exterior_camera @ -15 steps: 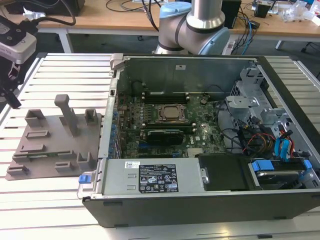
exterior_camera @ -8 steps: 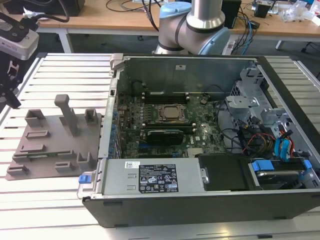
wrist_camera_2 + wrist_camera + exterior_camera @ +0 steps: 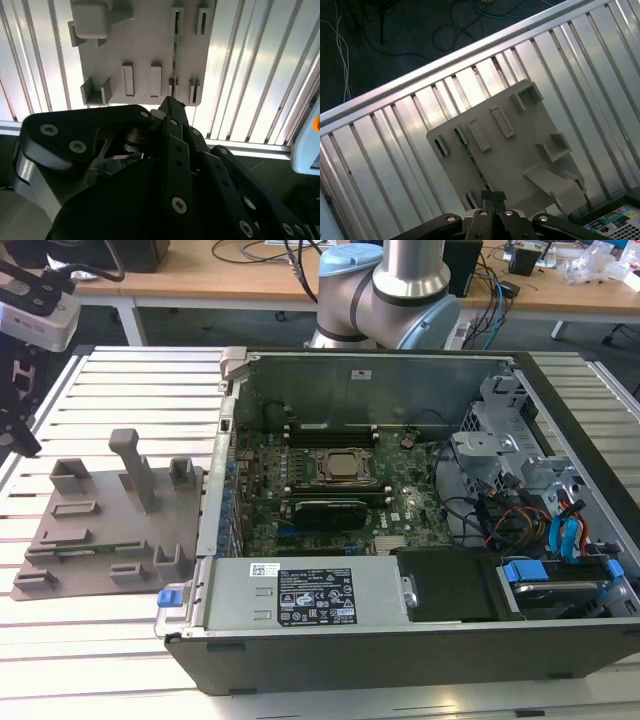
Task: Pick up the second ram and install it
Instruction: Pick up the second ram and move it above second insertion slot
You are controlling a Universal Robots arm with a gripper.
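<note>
A slatted metal table carried everything, and the grey tray lay flat on it. On the exterior view's right of the tray, with its side wall just beside the tray's edge, stood an open computer case, its green motherboard bare inside. The grey robot arm rose behind the case, on the far side from the tray. The tray itself showed in both wrist views as a flat plate with raised blocks, small slotted clips and one tall post near a corner. The black gripper hung over the tray's edge in both wrist views, its two fingertips pressed together with only a thin seam between them. The second ram stood on its long edge in the tray, a thin green line running between two of the tray's clips. The end of the stick nearest the gripper lined up with the closed fingertips. The tips hung above the stick, not touching it.
</note>
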